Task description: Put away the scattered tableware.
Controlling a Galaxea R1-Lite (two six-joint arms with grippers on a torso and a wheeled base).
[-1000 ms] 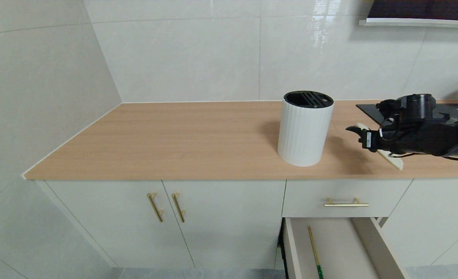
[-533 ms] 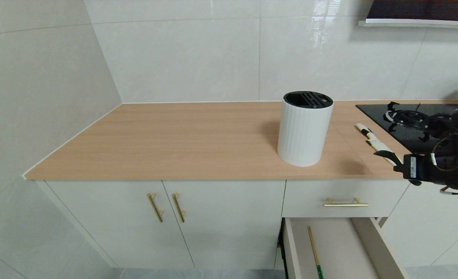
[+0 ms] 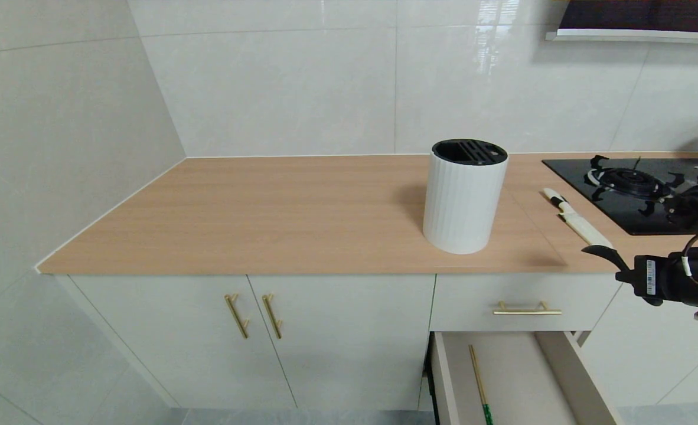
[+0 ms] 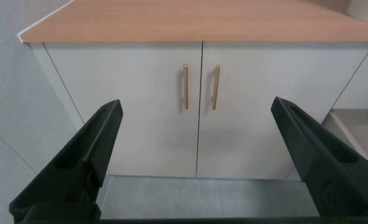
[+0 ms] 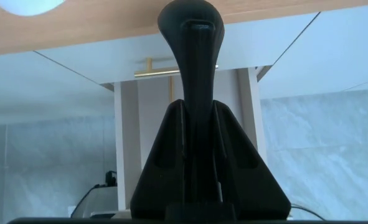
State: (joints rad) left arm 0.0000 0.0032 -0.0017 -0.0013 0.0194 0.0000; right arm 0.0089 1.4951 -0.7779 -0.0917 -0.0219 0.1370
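A white-handled knife point(image 3: 573, 218) lies flat on the wooden counter point(image 3: 302, 218), between the white ribbed knife holder point(image 3: 464, 200) with a black slotted top and the black hob point(image 3: 632, 189). My right gripper point(image 3: 604, 252) hangs just past the counter's front edge, close to the knife's near end and apart from it. In the right wrist view its fingers point(image 5: 191, 37) are closed on a black, curved handle-like thing. My left gripper point(image 4: 196, 109) is open, low in front of the cabinet doors point(image 4: 199, 93), holding nothing.
Below the counter a drawer point(image 3: 567, 378) stands pulled out under a closed one with a brass handle point(image 3: 527, 309); a pair of chopsticks point(image 3: 479, 383) lies inside. Tiled walls close the back and left. The counter's left half is bare wood.
My right gripper has moved from over the knife on the counter, rightward and out past the front edge. The knife stays where it lay and is now uncovered.
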